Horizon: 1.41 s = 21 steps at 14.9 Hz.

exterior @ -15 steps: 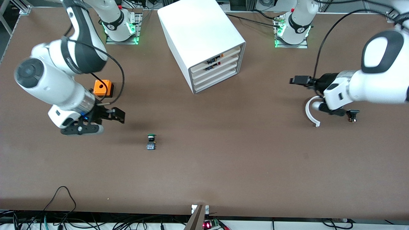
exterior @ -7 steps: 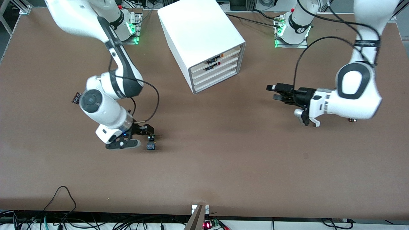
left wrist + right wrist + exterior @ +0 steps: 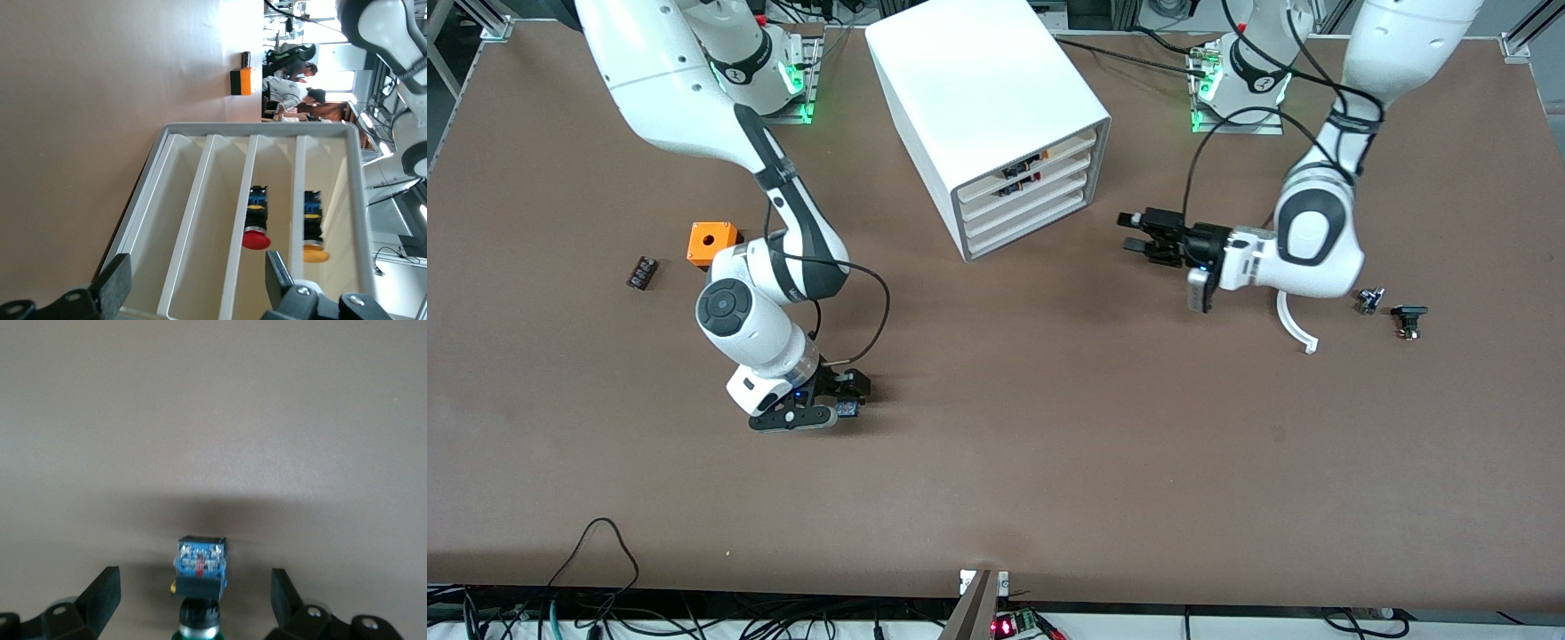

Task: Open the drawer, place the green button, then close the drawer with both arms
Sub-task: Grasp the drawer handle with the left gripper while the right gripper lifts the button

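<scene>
Right hand [image 3: 845,397]: down low on the table [image 3: 1049,462], in the lower middle of the front view. Spread wide, holding nothing yet. Button [image 3: 200,568] lying on its side right between the two fingers [image 3: 100,595], not touched by either.

Could go wrong like this: closing a bit off to one side and bumping the button first. Such a tiny, round-topped thing might then roll or spin away. Might also pop out of a pinch on the smooth cap.

Left hand [image 3: 1138,233]: up in the air in front of the big white cabinet [image 3: 987,89], near the middle of the front view. Also spread wide and empty, pointing at the shut drawers.

Could go wrong here too: drawers stacked very close, so easy to catch the wrong one, not the low drawer [image 3: 1032,220]. Might also shove the whole cabinet back with a hard push.
</scene>
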Available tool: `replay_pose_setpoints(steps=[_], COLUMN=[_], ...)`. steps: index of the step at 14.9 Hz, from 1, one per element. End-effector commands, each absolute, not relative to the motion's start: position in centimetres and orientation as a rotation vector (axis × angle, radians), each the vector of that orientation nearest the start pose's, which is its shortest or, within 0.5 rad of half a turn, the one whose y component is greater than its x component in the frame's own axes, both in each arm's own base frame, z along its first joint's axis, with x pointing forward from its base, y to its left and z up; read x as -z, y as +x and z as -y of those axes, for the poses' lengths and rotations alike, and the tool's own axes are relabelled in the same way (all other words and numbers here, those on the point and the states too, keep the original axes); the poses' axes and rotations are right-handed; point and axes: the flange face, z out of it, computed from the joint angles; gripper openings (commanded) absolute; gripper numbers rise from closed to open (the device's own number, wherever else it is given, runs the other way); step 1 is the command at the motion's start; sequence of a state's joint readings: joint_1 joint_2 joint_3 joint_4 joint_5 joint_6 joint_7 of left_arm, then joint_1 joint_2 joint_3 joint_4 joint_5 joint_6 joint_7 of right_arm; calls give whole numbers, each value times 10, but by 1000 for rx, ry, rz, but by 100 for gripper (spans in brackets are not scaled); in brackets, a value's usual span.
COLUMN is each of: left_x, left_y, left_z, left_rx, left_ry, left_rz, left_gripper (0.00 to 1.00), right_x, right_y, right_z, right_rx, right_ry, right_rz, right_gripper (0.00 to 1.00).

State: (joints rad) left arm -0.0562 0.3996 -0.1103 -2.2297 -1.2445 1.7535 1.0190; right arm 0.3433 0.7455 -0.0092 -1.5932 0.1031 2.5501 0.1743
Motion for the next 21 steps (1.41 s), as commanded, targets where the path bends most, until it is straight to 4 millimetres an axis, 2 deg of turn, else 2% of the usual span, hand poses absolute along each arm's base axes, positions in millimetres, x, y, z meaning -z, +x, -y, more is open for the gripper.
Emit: replay_pose_setpoints(steps=[1,3,4,6,8,10,12,14,16,21], left_x=[-175,-167,-159,-141,-137,-135,-127,-118,-117,-107], left_y=[450,444,438,430,421,412,403,394,393,381], left_z=[195,204,209,216,225,238,242,250,251,262], left_rx=[257,248,260,256,255,251,241,237,228,257], left_ry=[1780,1788,1783,1773,1774,1774,1765,1738,1732,1714], left_rz=[339,358,366,380,378,401,396,419,417,408], left_gripper=[80,79,77,75,73,65,63,58,48,44], right_x=[-197,-188,-186,-183,-184,-184,-188,-184,-183,-184], right_y=[682,679,676,677,678,680,683,683,683,684], right_z=[-237,-241,-250,-252,-251,-250,-251,-249,-248,-246], right_rx=[307,287,285,288,296,302,316,317,317,332], right_ry=[-3003,-3008,-3008,-3010,-3010,-3014,-3011,-3025,-3029,-3048], right_rz=[76,18,14,13,16,28,39,56,65,102], right_gripper=[100,100,100,99,92,81,68,55,43,8])
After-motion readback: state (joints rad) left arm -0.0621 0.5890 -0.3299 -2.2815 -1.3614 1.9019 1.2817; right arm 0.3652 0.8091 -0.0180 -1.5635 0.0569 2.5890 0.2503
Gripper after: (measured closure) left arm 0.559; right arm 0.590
